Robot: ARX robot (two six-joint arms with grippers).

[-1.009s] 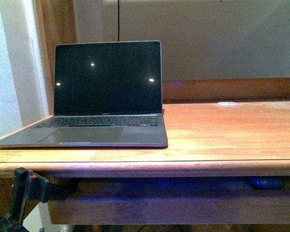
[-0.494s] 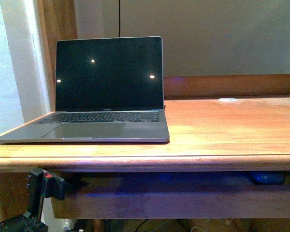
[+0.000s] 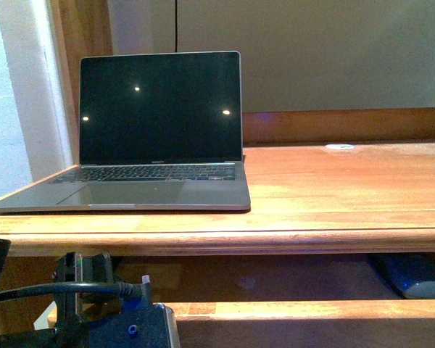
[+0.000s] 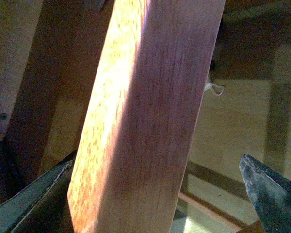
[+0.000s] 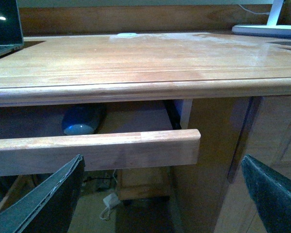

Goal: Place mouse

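Right claw hung wide apart, the mouse ahead of it behind the drawer front; left claw spread apart too, a wooden board between its jaws.

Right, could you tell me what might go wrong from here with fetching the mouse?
The mouse lies on the pull-out shelf in a low gap under the desktop; the open right gripper could knock either edge reaching in. The left gripper seems to straddle the shelf's front rail with jaws open, so a jolt to the shelf might send the mouse sliding.
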